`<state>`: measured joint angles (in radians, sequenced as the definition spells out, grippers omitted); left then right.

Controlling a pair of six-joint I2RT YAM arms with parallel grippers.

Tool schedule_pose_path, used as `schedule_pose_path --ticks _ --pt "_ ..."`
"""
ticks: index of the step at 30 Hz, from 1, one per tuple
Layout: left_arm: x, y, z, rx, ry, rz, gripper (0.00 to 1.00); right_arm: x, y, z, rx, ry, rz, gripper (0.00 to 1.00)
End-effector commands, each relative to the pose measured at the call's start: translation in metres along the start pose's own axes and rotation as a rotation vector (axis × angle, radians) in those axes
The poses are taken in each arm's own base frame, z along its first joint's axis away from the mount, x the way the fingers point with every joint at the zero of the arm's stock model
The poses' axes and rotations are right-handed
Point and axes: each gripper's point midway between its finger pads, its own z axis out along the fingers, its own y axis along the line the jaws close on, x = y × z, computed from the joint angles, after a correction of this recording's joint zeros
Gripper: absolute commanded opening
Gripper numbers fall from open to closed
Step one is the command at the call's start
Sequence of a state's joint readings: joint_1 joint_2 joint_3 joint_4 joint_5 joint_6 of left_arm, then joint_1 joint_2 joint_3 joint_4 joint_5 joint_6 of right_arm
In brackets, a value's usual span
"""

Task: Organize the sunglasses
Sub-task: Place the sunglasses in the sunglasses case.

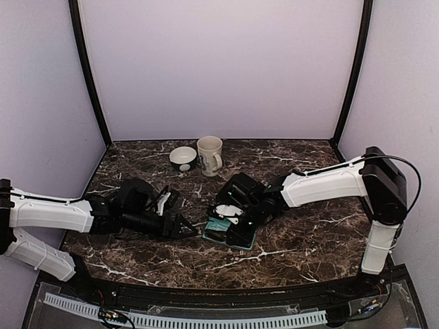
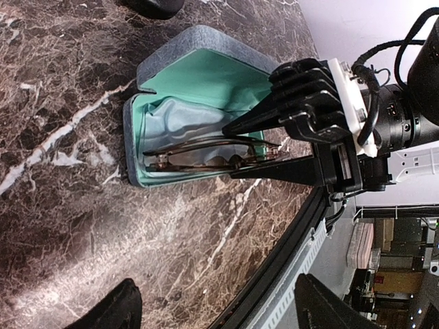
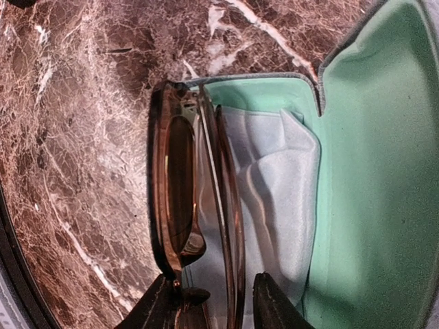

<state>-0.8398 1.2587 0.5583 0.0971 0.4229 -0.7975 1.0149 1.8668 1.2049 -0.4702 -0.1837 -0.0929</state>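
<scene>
Inside one open case (image 2: 199,38), one sunglasses pair (image 2: 202,160), one cloth (image 2: 175,120)

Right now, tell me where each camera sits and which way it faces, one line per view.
Top external: above and behind the bases, looking down on the marble table; shows left arm, right arm, left end effector, right end effector.
Left wrist: low over the table, facing the open case and the right end effector; left fingertips at the bottom edge.
Right wrist: close above the brownish sunglasses in the case; right fingertips at the bottom.
Shared: both wrist views show the sunglasses, case and cloth.
</scene>
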Motion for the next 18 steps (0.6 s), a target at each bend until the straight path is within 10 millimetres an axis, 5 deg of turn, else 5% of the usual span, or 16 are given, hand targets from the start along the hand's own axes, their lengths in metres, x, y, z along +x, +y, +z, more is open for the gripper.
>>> schedule_pose_path --ticks 1,18 --pt "-0.002 -0.005 0.000 0.022 -0.006 0.007 0.79 -0.004 -0.006 0.000 0.015 -0.015 0.006 0.43" --pt "-0.001 -0.006 0.001 0.034 -0.002 -0.003 0.78 -0.018 -0.008 -0.020 0.062 -0.069 0.014 0.46"
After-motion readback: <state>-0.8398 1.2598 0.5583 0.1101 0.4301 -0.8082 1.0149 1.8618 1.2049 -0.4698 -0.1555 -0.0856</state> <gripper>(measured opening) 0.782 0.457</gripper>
